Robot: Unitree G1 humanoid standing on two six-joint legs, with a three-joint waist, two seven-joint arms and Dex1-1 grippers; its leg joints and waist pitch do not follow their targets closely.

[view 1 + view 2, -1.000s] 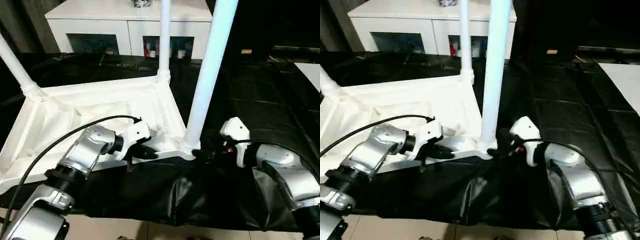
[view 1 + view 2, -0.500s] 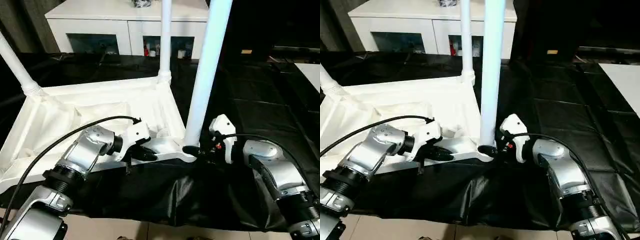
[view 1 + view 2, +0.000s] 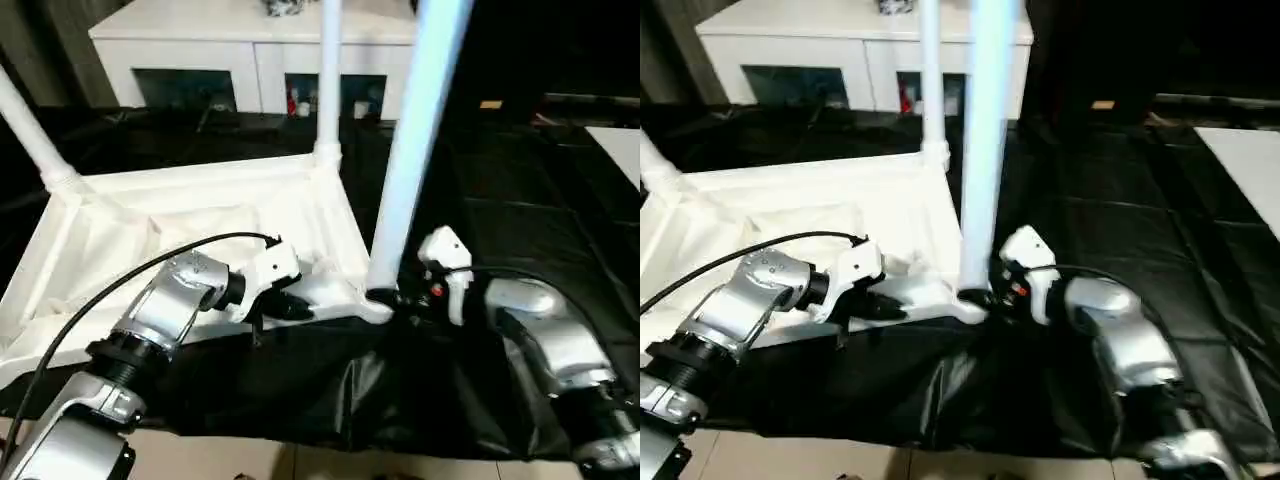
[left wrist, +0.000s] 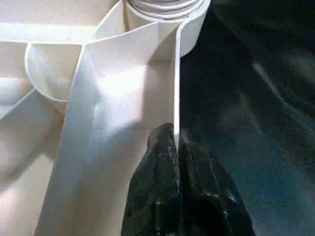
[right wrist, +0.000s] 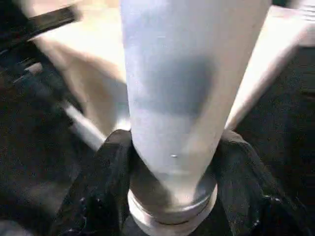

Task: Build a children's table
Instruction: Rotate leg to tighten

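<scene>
Left eye view gives me the white tabletop point(image 3: 200, 225) lying upside down on the black sheet point(image 3: 520, 190), ribs up, with legs standing in its corner sockets. Nearest me, one leg point(image 3: 415, 140) rises upright from the near right socket, its long axis vertical. My right gripper point(image 5: 167, 167) sits directly beside it, fingers clasping the leg's base on both sides. My left gripper point(image 4: 174, 162) is pinched tight on the tabletop's near rim, left of that socket, steadying it.

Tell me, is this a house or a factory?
Probably a room in a home: a white cabinet with glass-fronted compartments, a tiled floor, and black plastic sheeting spread under the work.
</scene>
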